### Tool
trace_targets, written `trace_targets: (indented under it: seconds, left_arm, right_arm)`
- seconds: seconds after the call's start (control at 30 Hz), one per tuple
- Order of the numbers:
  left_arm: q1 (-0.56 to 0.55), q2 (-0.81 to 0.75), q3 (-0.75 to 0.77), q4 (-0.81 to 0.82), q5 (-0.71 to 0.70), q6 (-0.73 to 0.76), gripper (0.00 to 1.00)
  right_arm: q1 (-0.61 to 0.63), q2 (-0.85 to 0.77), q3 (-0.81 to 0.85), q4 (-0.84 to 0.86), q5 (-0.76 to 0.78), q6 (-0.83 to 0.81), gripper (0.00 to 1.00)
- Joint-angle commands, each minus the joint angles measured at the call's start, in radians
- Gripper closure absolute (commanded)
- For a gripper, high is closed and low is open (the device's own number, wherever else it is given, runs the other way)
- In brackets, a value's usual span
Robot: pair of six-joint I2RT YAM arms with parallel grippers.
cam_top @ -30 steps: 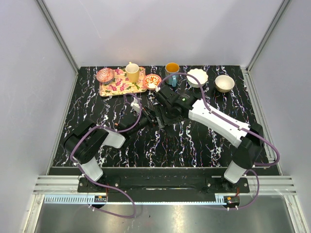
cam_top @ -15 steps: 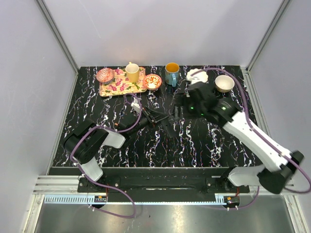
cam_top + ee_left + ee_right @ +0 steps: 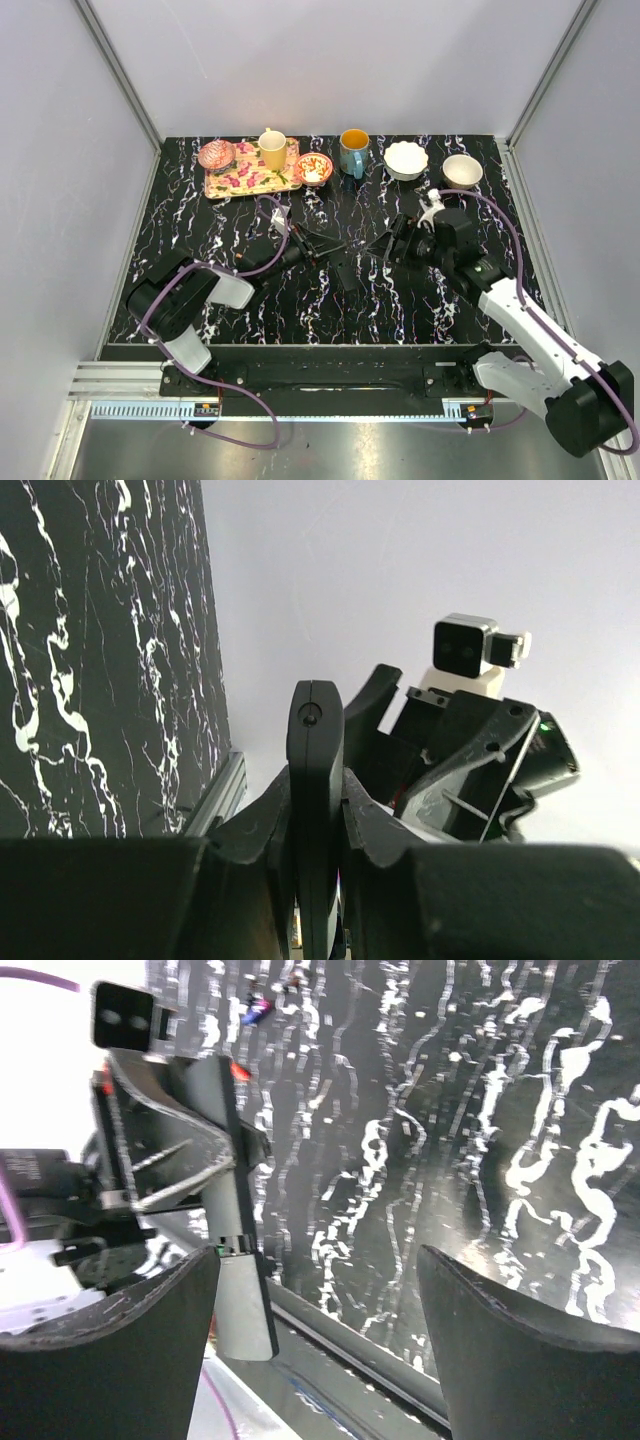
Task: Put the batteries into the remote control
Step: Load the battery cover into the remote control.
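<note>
Black desk first, left arm and right arm both angled to mid-desk. Along the back: tray bearing pink bowl and yellow cup; red bowl with small bits inside; mug; two white bowls, apparently empty. Left jaws clamp the remote, long axis across them; right jaws gape empty, near, to its right. Batteries: none spotted.

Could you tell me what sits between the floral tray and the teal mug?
A small red-patterned bowl sits between the floral tray and the teal mug; the top view shows it.
</note>
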Motion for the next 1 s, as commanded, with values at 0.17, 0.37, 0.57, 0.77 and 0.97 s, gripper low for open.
trace_targets:
  seconds: [0.17,0.37,0.57,0.77,0.97]
  left_arm:
    - [0.004,-0.071,-0.008,0.202,0.044,-0.054,1.0]
    - [0.004,-0.068,0.018,0.204,0.054,-0.062,1.0]
    - [0.004,-0.056,0.039,0.202,0.055,-0.064,1.0]
    - [0.004,-0.051,0.05,0.203,0.054,-0.068,1.0]
    - [0.004,-0.053,0.058,0.193,0.055,-0.064,1.0]
  right_arm:
    - [-0.088,-0.044,-0.224,0.636,-0.376,0.281,0.18]
    - [-0.088,-0.067,-0.27,0.669,-0.399,0.264,0.17]
    - [-0.088,-0.012,-0.305,0.771,-0.48,0.316,0.2]
    - [-0.088,0.013,-0.316,0.753,-0.506,0.303,0.23]
    - [-0.086,0.039,-0.317,0.805,-0.574,0.325,0.25]
